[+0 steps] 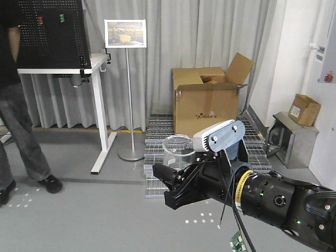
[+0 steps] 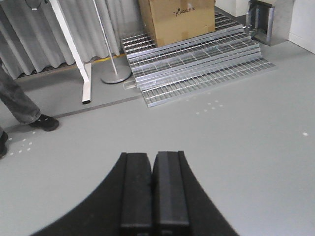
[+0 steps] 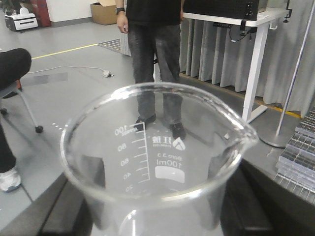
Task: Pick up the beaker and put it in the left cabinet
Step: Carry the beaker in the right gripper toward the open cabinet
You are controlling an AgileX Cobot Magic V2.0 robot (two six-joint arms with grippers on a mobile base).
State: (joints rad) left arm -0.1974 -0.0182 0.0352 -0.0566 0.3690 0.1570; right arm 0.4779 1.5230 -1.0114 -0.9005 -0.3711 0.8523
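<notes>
My right pincer (image 1: 173, 170) grips the beaker (image 1: 177, 149) upright in mid-air, above the floor (image 1: 79, 210); my left pincer (image 2: 152, 191) is closed on nothing. Carrying is the step, I judge. No left cabinet shows, so next I must turn toward it.

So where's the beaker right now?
The beaker is held in the air by the right gripper; in the front view it sits low and centre, in front of the cardboard box on the metal grating.
</notes>
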